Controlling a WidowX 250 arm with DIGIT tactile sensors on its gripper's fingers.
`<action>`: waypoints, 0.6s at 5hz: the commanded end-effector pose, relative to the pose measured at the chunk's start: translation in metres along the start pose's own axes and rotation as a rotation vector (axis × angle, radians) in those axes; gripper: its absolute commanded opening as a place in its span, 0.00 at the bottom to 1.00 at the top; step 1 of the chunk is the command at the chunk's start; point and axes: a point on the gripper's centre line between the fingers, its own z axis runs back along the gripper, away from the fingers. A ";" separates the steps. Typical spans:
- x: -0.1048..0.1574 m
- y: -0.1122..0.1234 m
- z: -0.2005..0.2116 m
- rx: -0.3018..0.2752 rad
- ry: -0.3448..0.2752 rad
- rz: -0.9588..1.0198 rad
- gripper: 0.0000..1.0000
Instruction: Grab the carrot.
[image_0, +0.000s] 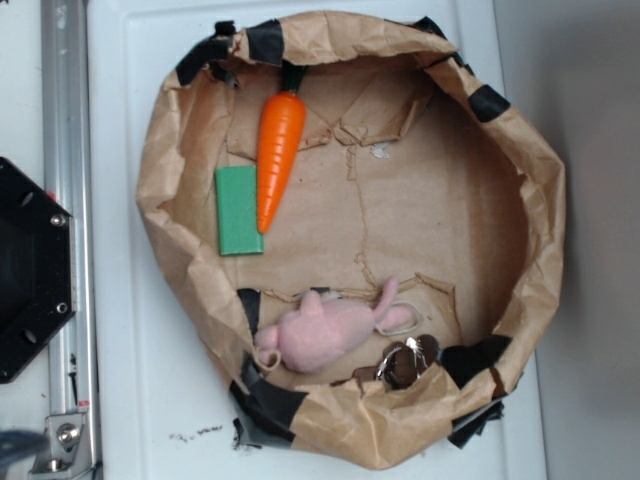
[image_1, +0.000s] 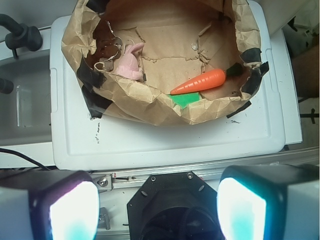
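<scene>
Lying beside the green block (image_0: 238, 210), the carrot (image_0: 277, 158) looks light, rigid, slippery; grip mid-body. Hand (image_1: 158, 210) wide open, empty.

Soft even light, slight blur, glare on the blurred pincer (image_1: 157, 202) fingers (image_1: 72, 212)

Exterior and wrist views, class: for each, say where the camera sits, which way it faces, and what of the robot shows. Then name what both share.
Exterior: overhead, facing straight down into the paper-lined basket; only the black robot base shows at the left edge.
Wrist: mounted on the arm, looking forward and down over the base toward the basket; two blurred fingers of the open gripper fill the bottom corners.
Shared: carrot, green block, pink plush.
</scene>
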 end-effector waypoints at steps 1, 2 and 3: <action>0.000 0.000 0.000 0.000 0.000 0.000 1.00; 0.048 0.035 -0.031 -0.016 -0.081 0.249 1.00; 0.086 0.038 -0.060 -0.028 -0.119 0.501 1.00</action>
